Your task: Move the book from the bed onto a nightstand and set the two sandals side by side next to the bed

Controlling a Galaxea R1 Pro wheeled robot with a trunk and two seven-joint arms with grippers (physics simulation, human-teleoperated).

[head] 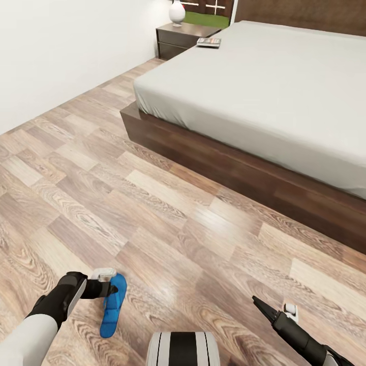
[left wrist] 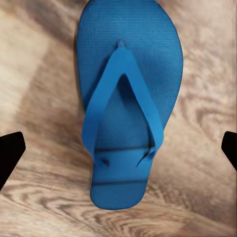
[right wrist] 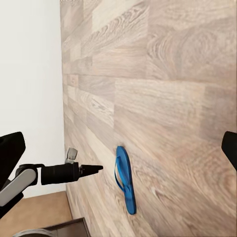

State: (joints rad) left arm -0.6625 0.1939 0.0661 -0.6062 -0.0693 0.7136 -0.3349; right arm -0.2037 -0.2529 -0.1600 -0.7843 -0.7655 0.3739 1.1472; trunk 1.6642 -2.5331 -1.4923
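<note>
Head view: one blue sandal (head: pixel 113 306) lies on the floor (head: pixel 168 218), well apart from the bed (head: pixel 264 86); left gripper (head: pixel 114 290) hovers over its toe half, right gripper (head: pixel 255 301) well off, so the left arm is nearer. The book (head: pixel 209 42) sits at the bed's far corner, near the nightstand (head: pixel 180 38).
Left wrist view: left jaws released, straddling the sandal (left wrist: pixel 126 103) below; long axis crosses the gap.
Right wrist view: right jaws spread, empty

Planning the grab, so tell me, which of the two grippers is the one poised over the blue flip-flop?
The left gripper. It hangs open over the blue flip-flop on the wood floor, straddling it in the left wrist view. The right gripper is off to the side.
</note>
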